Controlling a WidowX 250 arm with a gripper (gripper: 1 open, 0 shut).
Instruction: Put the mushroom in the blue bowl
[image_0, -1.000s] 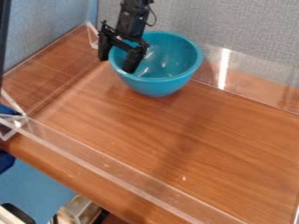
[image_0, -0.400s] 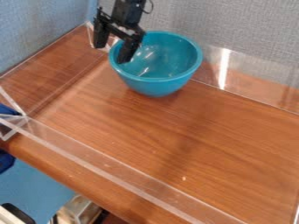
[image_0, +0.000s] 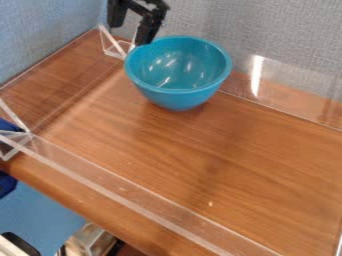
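Observation:
The blue bowl (image_0: 178, 72) stands upright on the wooden table (image_0: 201, 160), toward the back. Only pale glints show on its glossy inside, and I cannot make out the mushroom in the bowl or anywhere on the table. My black gripper (image_0: 135, 26) hangs above and just behind the bowl's left rim, at the top edge of the view. It is apart from the bowl. The fingers (image_0: 118, 16) stand spread open with nothing between them.
A low clear acrylic wall (image_0: 80, 150) rings the tabletop, with taller panes at the back left and back right (image_0: 287, 80). A grey-blue backdrop rises behind. Blue objects sit off the table's left edge (image_0: 8, 135).
The gripper has risen straight up out of the bowl, from down at its left rim to well above it, staying open. The bowl has not moved.

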